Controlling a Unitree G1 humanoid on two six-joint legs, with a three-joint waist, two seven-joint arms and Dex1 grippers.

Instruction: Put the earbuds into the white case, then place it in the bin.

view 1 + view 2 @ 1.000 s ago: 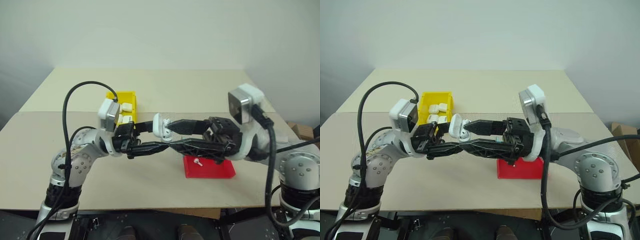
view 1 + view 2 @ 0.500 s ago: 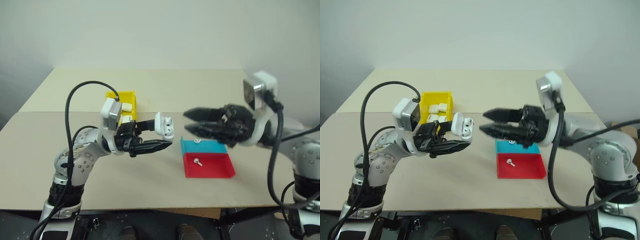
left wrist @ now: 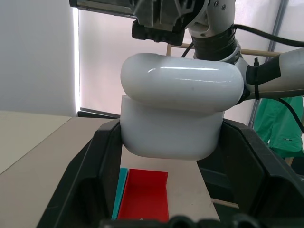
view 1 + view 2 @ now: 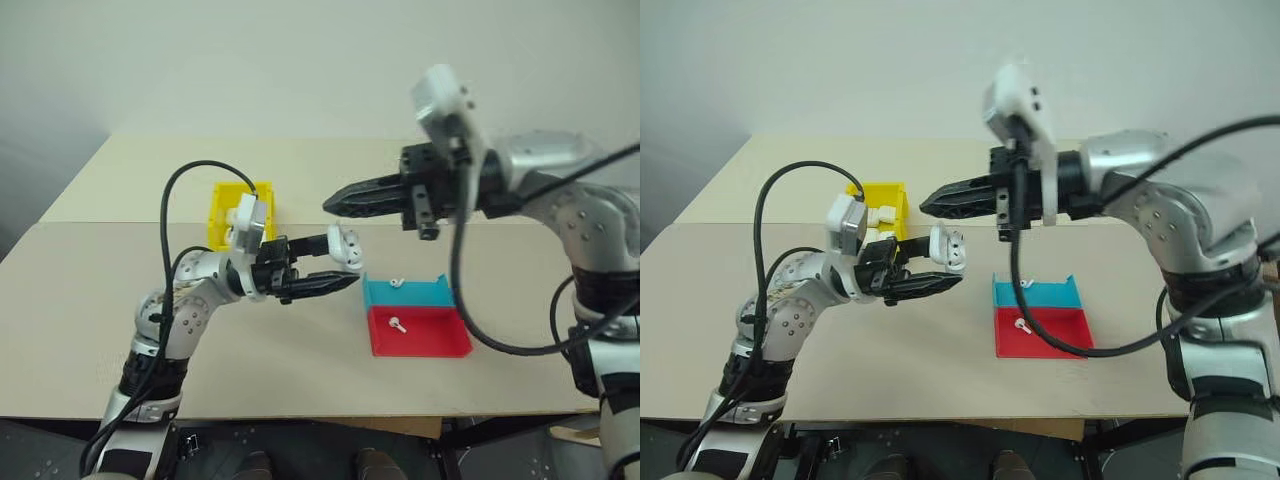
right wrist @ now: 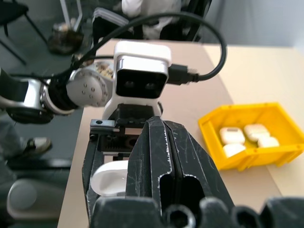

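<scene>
Left gripper clamps the white case, lid ajar, at table centre; right gripper closed, empty, at 12 o'clock above it; recommend pressing lid squarely down; bin at 10 o'clock

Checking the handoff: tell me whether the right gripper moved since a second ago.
Yes. The right gripper rose and moved toward the white case, now closed above it.

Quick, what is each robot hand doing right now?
Left end effector: shut on the white case, lid ajar.
Right end effector: shut, holding nothing that can be seen, raised above the case.
</scene>
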